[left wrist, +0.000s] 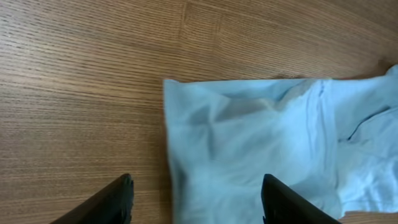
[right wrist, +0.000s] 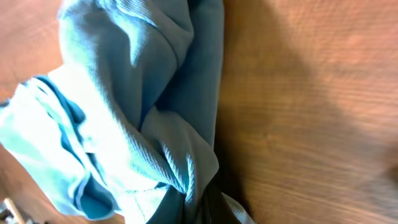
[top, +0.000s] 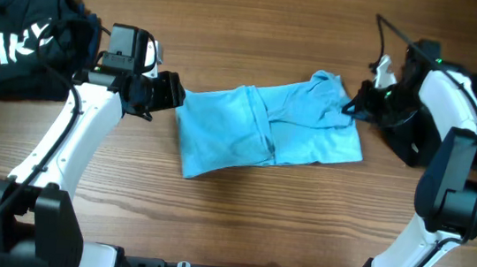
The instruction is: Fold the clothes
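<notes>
We see the light sky-blue cotton T-shirt (top: 265, 132) lying in the middle of the brown wooden table (top: 259, 20). It is gathered into a rough rectangle, with one flap laid over its centre. The fold is not neat: the edges are uneven and the far right corner is bunched. The right gripper (top: 354, 106) is clenched on this bunched corner; in the right wrist view the blue cloth runs down into the closed jaws. The left gripper (top: 170, 93) hangs just beside the left edge of the shirt, its fingers (left wrist: 118, 202) spread apart and grasping nothing. We judge the folding to be about halfway: the sides are turned in, but one more fold across and some smoothing are left. A black garment with white letters (top: 9, 38) lies crumpled at the far left, well apart, and we think it is not yet folded.
</notes>
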Robot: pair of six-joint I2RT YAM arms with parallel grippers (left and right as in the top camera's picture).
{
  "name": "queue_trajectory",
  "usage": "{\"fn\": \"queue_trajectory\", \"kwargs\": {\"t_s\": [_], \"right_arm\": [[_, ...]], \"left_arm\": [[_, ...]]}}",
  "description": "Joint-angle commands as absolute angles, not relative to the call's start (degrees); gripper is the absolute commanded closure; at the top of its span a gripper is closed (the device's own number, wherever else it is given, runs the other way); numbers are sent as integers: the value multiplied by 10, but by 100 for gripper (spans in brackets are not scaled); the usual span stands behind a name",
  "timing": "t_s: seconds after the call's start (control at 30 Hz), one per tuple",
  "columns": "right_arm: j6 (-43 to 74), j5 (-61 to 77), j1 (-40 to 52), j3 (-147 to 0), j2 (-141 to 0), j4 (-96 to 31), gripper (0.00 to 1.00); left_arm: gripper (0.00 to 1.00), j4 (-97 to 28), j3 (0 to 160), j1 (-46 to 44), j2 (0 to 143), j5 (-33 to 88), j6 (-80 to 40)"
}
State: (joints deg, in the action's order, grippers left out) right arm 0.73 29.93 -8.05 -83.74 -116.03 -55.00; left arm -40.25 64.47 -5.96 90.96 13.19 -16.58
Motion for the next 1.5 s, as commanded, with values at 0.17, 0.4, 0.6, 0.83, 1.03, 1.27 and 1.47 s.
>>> {"fn": "queue_trajectory", "kwargs": {"t_s": [0.17, 0.4, 0.6, 0.83, 1.03, 1.27, 1.47], "right_arm": [[-30, 296, -74, -908, -1159, -596, 96], [-29, 297, 8, -932, -1157, -628, 96], [4, 300, 115, -960, -1155, -627, 96], [31, 300, 248, -979, -1155, -620, 96], [51, 290, 315, -979, -1155, -591, 95], [77, 278, 356, -979, -1155, -545, 96], [63, 307, 380, -979, -1155, -533, 30]], "left_arm": [[32, -373, 645, -74, 914, 137, -152], [30, -356, 645, -46, 903, 138, -175], [31, -384, 645, 36, 878, 139, -176], [30, -421, 645, 156, 870, 139, -166], [31, -423, 645, 179, 870, 139, -139], [31, -423, 645, 178, 870, 139, -138], [30, -422, 645, 178, 870, 139, -138]]}}
